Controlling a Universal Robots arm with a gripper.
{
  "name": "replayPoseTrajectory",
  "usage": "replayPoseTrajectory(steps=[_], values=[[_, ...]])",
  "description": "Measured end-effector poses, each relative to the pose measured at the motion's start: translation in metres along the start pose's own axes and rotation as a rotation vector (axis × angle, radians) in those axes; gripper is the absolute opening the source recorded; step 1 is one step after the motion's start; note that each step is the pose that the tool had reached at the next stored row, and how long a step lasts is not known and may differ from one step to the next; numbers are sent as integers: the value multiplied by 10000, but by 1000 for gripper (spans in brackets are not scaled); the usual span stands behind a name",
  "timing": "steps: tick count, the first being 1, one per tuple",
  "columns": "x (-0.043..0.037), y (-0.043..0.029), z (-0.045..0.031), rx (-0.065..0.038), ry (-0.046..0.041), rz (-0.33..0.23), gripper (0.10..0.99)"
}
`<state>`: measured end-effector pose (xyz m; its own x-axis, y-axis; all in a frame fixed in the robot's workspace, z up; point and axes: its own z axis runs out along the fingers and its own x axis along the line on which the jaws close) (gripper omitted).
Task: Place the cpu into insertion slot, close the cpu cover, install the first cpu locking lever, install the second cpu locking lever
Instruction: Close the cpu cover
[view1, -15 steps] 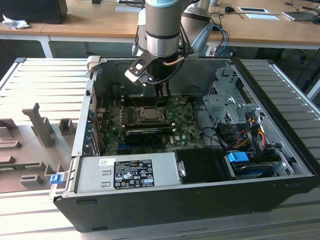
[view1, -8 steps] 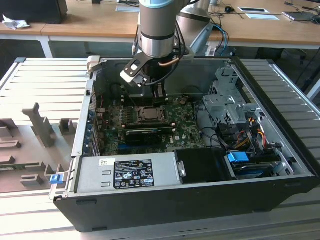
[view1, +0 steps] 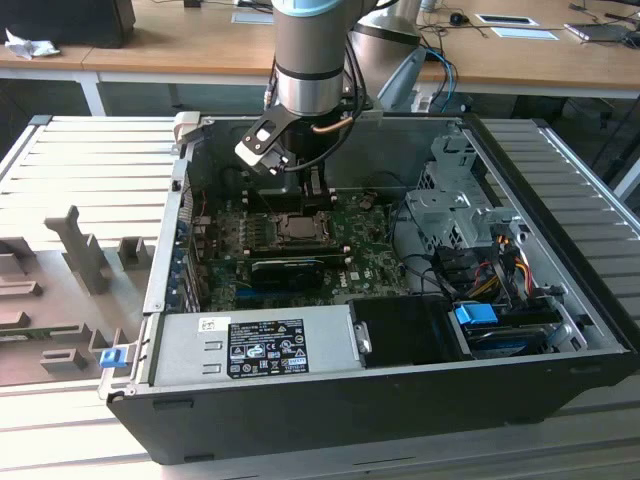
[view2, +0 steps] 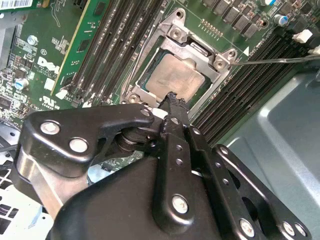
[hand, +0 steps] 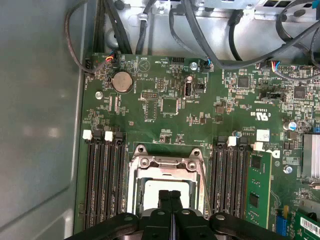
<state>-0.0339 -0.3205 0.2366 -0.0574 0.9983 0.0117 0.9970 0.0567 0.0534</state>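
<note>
The cpu (view2: 175, 80), a dull silver square, lies in the insertion slot (view1: 298, 226) on the green board inside the open computer case. The cpu cover (view2: 218, 74), a silvery frame with a square window, lies down around it; the cover (hand: 167, 162) also appears in the first wrist view. My gripper (view2: 172, 97) is shut with nothing between its black fingers (hand: 164, 196), and its tip hovers just over the cpu's edge. A thin metal locking lever (view2: 275, 59) sticks out sideways from the socket's corner. Whether it is latched I cannot tell.
Black memory slots (hand: 102, 180) flank the socket, with a green memory card (hand: 257, 190) in one. A black heatsink block (view1: 290, 268), grey power supply (view1: 255, 345), drive cage (view1: 450, 215) and cables (view1: 495, 270) crowd the case. Grey fixtures (view1: 85, 250) stand outside, at the exterior view's left.
</note>
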Motion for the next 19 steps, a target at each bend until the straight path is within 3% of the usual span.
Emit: replayPoseTrajectory(steps=[12,19], values=[[7,-125,-2,0,0,-1,106],[14,-255,-3,0,0,-1,106]])
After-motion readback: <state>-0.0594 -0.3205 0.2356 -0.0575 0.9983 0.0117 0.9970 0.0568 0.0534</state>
